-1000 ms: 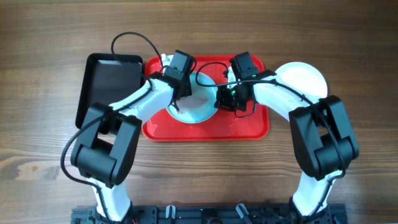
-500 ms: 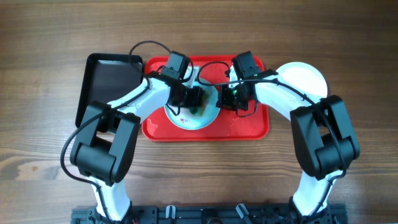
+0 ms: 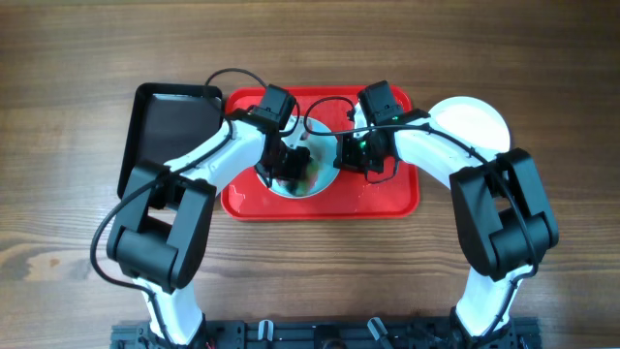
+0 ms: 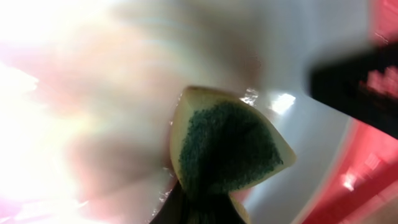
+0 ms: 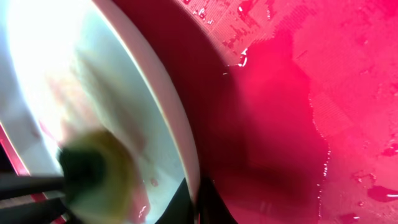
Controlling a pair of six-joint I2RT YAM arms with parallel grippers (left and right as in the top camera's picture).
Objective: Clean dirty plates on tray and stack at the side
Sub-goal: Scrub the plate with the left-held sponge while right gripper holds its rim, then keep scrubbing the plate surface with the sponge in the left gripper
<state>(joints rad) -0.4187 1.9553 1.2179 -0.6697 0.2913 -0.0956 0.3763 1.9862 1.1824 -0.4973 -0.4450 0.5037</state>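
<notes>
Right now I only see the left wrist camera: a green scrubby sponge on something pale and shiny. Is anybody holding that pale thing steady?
Observer: Yes. The right tool is pinching the rim of that plate.
Operator: Where's the plate sitting?
Observer: In the middle of the red tray, seen from overhead.
Operator: Any other plates?
Observer: One white plate on the table, right of the tray, partly under the right arm.
</notes>
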